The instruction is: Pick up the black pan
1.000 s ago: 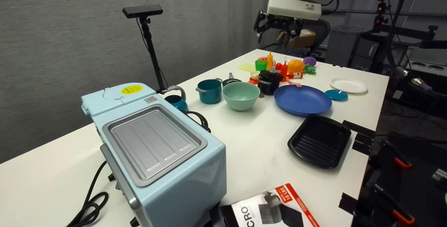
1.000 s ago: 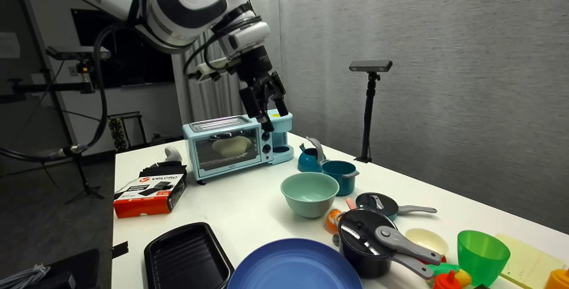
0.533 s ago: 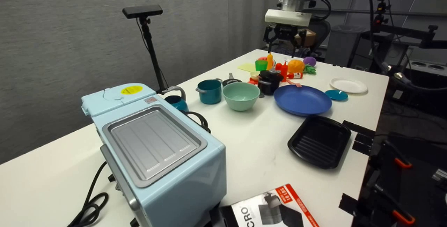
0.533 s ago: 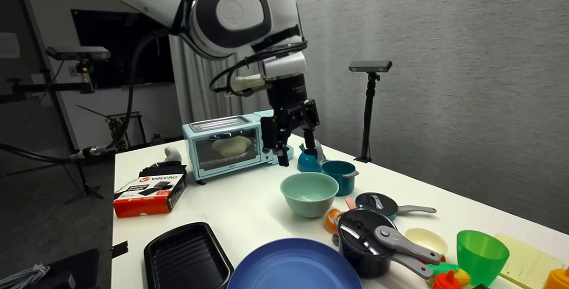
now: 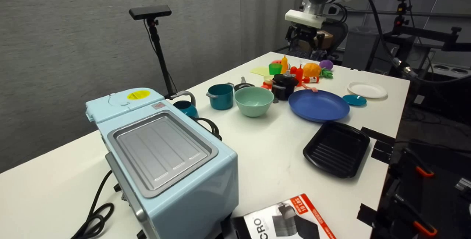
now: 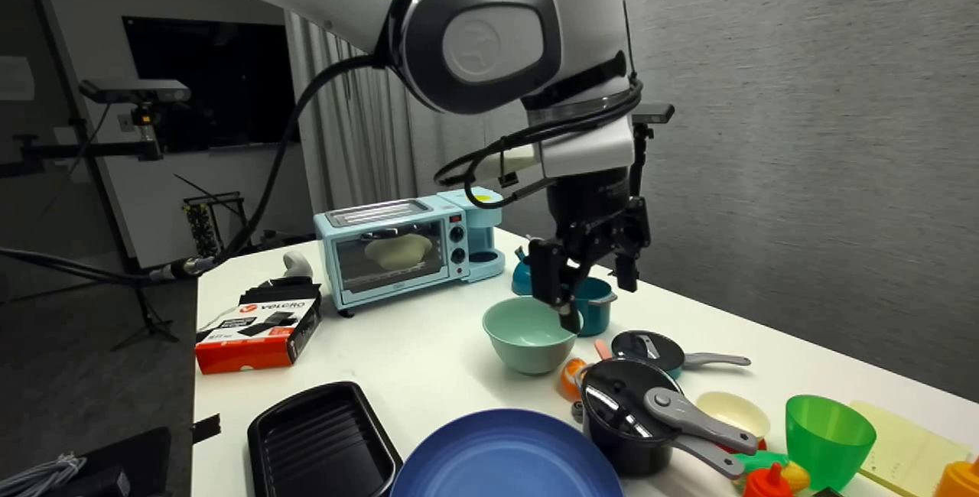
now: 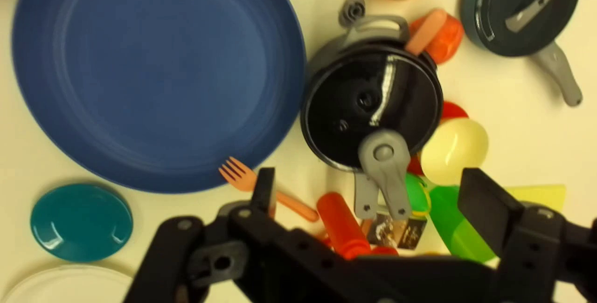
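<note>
The robot's black gripper (image 7: pixel 371 196) hangs above the white tabletop (image 6: pixel 413 367), and its jaws are spread wide. Closest, seen low down between the jaws in the wrist view, are the long grey handles (image 7: pixel 392 182) of a round black pot (image 7: pixel 371 105) with a shiny lid, and a red plastic bottle (image 7: pixel 340 221). The pot itself is just ahead of the jaws. An orange plastic fork (image 7: pixel 242 179) peeks out beside the jaw on the left of that view, its prongs over the edge of a big round blue plate (image 7: pixel 163 70). By the right jaw are a green plastic cup (image 7: pixel 459 226), partly hidden, and a small cream bowl (image 7: pixel 454 149). A bit farther off, left of the jaws, is a small shiny teal plate (image 7: pixel 81 223); ahead and right is a small round dark pan (image 7: pixel 522 0) with a grey handle. Well away from the jaws, past the blue plate, sits a low black pan (image 6: pixel 325 443) with ridges in it. I cannot tell which dark one is meant. Farthest from the jaws is a pale blue toaster oven (image 6: pixel 451 245).
</note>
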